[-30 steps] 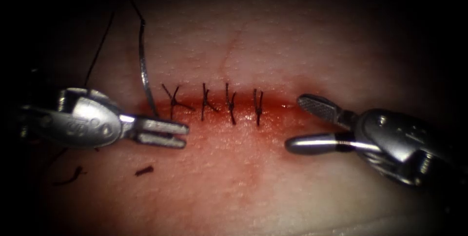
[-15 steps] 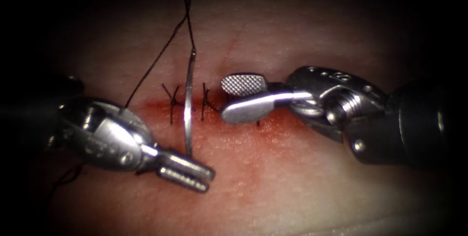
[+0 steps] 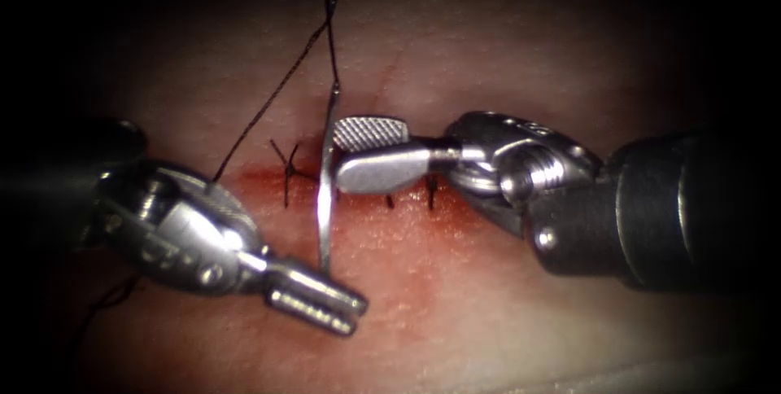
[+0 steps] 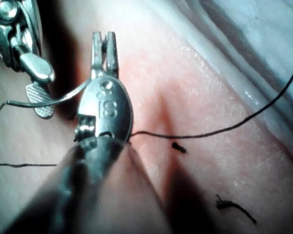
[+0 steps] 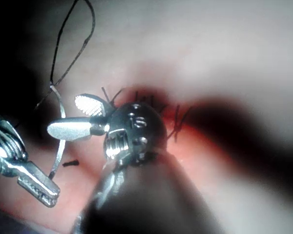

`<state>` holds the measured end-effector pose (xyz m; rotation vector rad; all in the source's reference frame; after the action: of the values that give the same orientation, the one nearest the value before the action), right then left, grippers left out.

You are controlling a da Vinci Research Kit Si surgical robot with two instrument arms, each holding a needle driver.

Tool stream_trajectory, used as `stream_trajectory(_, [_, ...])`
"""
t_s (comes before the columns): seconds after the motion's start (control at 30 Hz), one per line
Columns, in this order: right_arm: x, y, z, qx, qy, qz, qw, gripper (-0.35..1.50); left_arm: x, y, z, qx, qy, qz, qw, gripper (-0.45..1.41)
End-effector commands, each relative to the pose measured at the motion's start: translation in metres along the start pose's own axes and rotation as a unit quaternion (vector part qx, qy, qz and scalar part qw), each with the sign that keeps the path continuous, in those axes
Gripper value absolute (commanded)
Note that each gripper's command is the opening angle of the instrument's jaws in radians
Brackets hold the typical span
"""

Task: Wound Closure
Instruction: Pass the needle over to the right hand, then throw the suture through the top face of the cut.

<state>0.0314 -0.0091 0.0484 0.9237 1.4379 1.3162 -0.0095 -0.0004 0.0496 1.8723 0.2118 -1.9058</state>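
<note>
My left tool point(image 3: 356, 313) is shut on the curved needle point(image 3: 326, 199) near the end away from the thread. It holds the needle upright above the tissue point(image 3: 455, 296), clear of it. The black thread point(image 3: 268, 105) runs from the needle's upper end up and back down past the left tool. My right tool point(image 3: 340, 156) has its jaws open, with the tips right at the needle's mid-curve; nothing is clamped. The left wrist view shows the left tool point(image 4: 103, 39), needle point(image 4: 58, 99) and right tool point(image 4: 39, 90). The right wrist view shows the open right tool point(image 5: 63, 117) beside the needle point(image 5: 58, 151).
Several dark stitches point(image 3: 289, 170) cross the cut point(image 3: 423, 199), with red fluid along it. Short cut ends of thread point(image 4: 178, 146) lie on the tissue to the left of the cut. A loop of thread point(image 5: 73, 39) hangs above the needle.
The right tool swept left along the cut, and its open jaws reached the needle. The left tool dropped and shifted right, turning the needle upright.
</note>
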Motion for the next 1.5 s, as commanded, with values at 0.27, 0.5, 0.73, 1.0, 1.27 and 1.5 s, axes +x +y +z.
stream_trajectory(0.27, [-0.0008,0.0007,0.0015,0.004,0.022,0.006,1.000,1.15,-0.0003,-0.0004,0.0006,0.004,0.003,0.004,1.000,-0.45])
stream_trajectory(0.5, [-0.0010,0.0008,0.0020,0.005,0.028,0.014,1.000,1.06,-0.0003,-0.0005,0.0007,0.005,0.004,0.004,1.000,-0.45])
stream_trajectory(0.73, [-0.0013,0.0008,0.0024,0.003,0.028,0.013,1.000,0.94,0.0001,-0.0005,0.0008,0.005,0.004,0.005,1.000,-0.45])
stream_trajectory(1.0, [-0.0011,0.0007,0.0025,0.003,0.028,0.014,0.999,0.20,0.0001,-0.0006,0.0010,0.005,0.005,0.005,1.000,-0.45])
stream_trajectory(1.27, [-0.0009,0.0009,0.0023,-0.021,0.035,0.018,0.999,-0.35,0.0001,-0.0004,0.0010,0.005,0.003,-0.026,1.000,0.68])
stream_trajectory(1.5, [0.0003,0.0017,0.0001,-0.022,0.033,-0.011,0.999,-0.35,0.0005,-0.0004,0.0010,0.029,-0.037,-0.086,0.995,1.26])
